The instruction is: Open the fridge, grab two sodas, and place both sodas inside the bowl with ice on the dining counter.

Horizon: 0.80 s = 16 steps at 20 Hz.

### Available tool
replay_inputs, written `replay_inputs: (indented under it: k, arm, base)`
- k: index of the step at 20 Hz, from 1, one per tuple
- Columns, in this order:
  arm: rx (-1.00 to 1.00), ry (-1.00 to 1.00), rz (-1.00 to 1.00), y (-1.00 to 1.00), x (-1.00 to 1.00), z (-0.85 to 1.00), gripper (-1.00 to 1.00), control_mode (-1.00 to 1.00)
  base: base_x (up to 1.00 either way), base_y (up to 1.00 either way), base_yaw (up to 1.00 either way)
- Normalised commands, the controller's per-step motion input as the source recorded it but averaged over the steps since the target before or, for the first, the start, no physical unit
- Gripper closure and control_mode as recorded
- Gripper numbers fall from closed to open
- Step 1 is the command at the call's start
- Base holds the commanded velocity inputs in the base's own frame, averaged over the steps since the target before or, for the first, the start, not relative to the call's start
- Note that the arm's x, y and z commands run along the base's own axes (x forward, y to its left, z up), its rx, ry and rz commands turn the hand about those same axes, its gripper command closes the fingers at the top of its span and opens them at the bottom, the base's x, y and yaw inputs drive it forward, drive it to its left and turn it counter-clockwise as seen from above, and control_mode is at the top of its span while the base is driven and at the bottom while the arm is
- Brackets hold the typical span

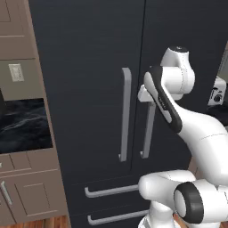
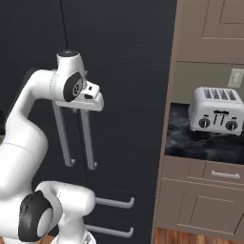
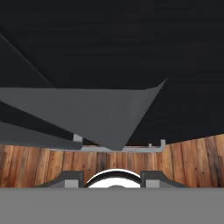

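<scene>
Gripper: gripper (image 2: 91,104) sits right up at the top of the right door handle (image 1: 148,129), jaws open, not gripping it.
Fridge: fridge (image 1: 89,67), tall and black, both doors shut, dead ahead.
Handling: heavy, stiff door, probably seal-held; smooth grey bar could slip.
Hold: close on the handle, pull steadily outward along the hinge arc.
Right side: toaster (image 2: 215,112) on the tabletop.

The fridge (image 1: 89,89) is tall and black, its two French doors shut, with two long grey vertical handles (image 1: 126,113) side by side at the centre seam and two lower drawers (image 1: 102,196) with horizontal grey handles.
</scene>
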Motion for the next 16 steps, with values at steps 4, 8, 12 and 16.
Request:
replay_inputs:
  k: [4,8,12,16]
  arm:
    - [0.0,0.0,0.0,0.0,-0.01,0.0,-1.0,1.0]
    - [0.0,0.0,0.0,0.0,0.0,0.0,-1.0,1.0]
    - [0.0,0.0,0.0,0.0,0.0,0.0,-1.0,1.0]
    - [0.0,0.0,0.0,0.0,0.0,0.0,-1.0,1.0]
  base:
    - [-0.29,0.05,0.0]
    - [-0.52,0.26,0.0]
    - [-0.35,0.27,0.0]
    - [-0.1,0.3,0.0]
